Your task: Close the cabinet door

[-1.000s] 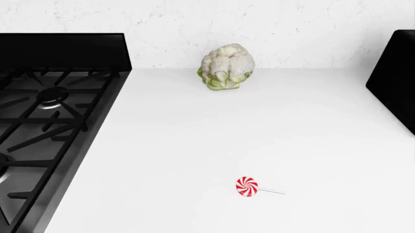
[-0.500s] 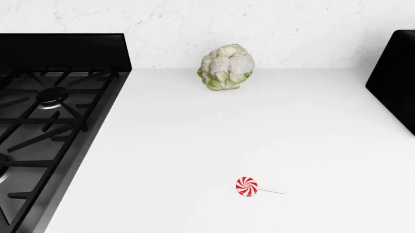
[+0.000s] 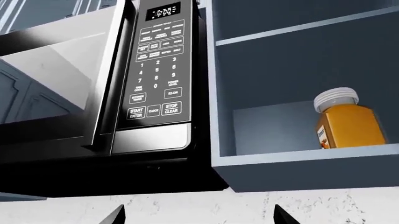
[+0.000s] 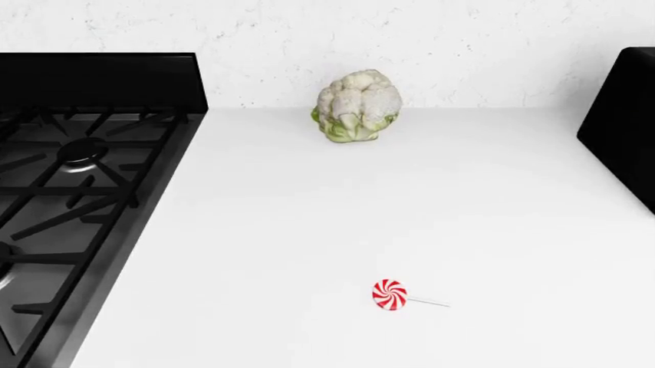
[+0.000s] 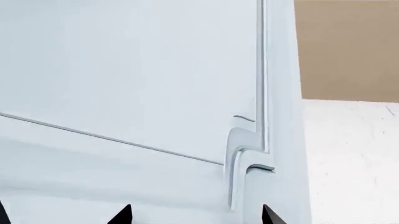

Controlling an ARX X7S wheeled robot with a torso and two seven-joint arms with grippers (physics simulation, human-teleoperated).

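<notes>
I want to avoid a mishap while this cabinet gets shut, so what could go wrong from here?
1. The head view shows only the counter, cauliflower and lollipop, not the cabinet, so the push would likely rely on wrist views alone.
2. The right wrist view sits close to the pale cabinet door and its handle; a fingertip could catch the handle.
3. The orange jar stands near the front of the open shelf; a hard swing might jolt it.

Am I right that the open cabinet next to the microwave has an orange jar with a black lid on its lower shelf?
Not quite: the lid is white, not black. The left wrist view shows the orange jar with its white lid on the lower shelf of the open cabinet, beside the microwave.
</notes>
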